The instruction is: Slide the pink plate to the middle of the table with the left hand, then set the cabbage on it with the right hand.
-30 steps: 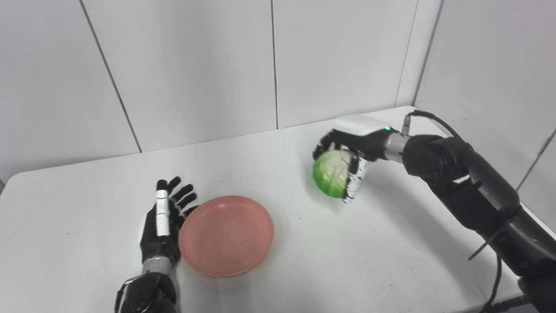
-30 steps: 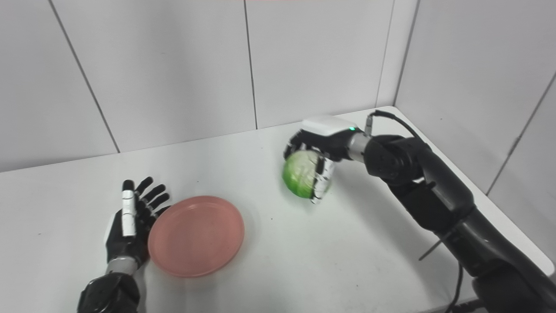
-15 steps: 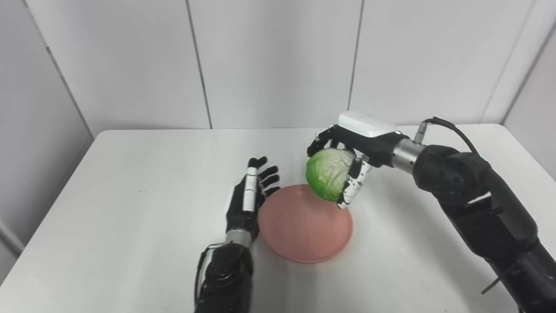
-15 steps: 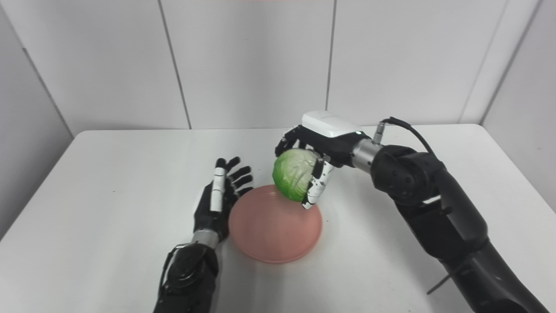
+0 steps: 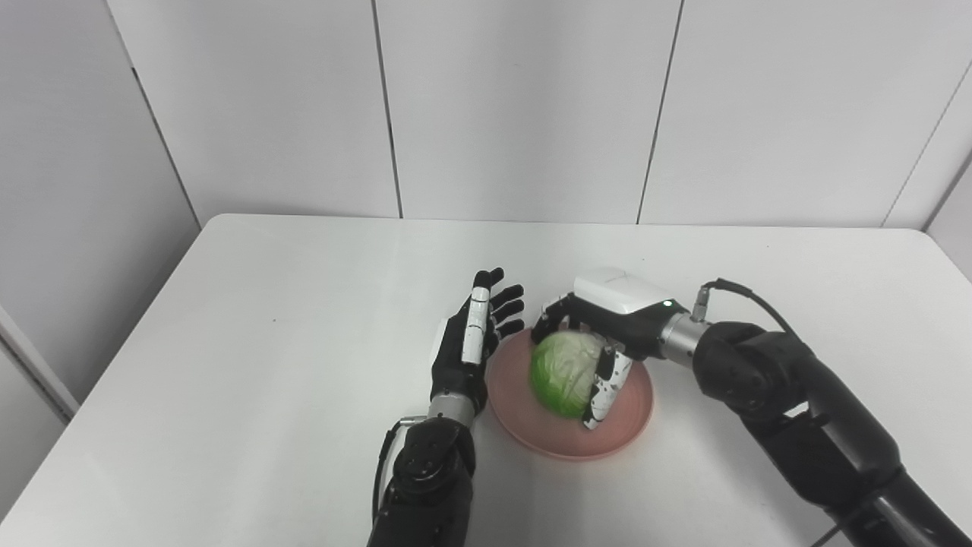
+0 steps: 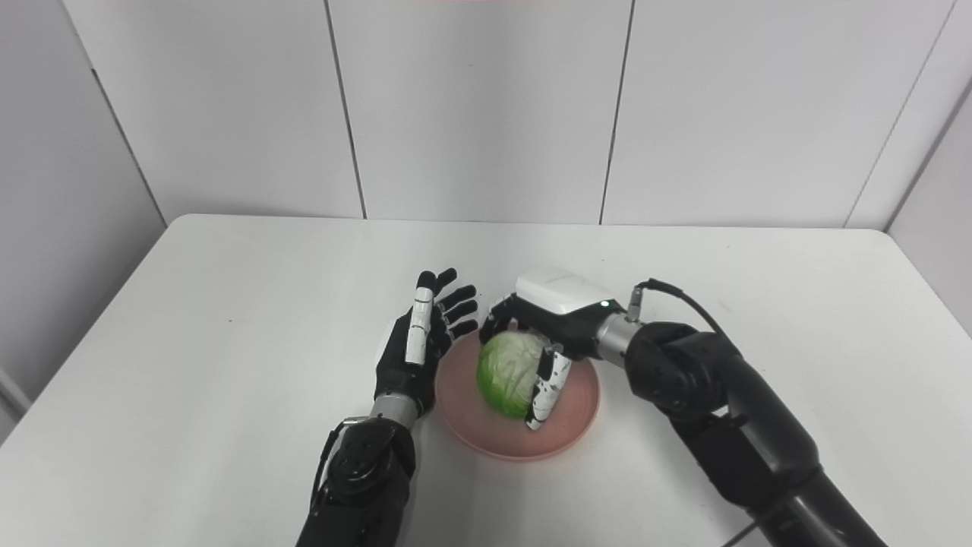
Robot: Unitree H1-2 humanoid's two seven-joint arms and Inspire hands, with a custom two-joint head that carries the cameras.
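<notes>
The pink plate (image 5: 623, 425) lies near the middle of the white table (image 5: 304, 304). A green cabbage (image 5: 560, 371) is low over the plate's centre, and I cannot tell whether it touches it. My right hand (image 5: 607, 334) is shut on the cabbage, fingers wrapped over its top and thumb on its right side. My left hand (image 5: 471, 342) stands open with fingers spread, upright against the plate's left rim, holding nothing.
White wall panels stand behind the table and along its left and right sides. The table's left edge (image 5: 99, 365) drops off towards a grey panel. A black cable (image 5: 744, 292) loops from my right wrist.
The camera has swung, shifting the whole picture. My right hand has carried the cabbage from right of the plate down onto it. The left hand stays open at the plate's left rim.
</notes>
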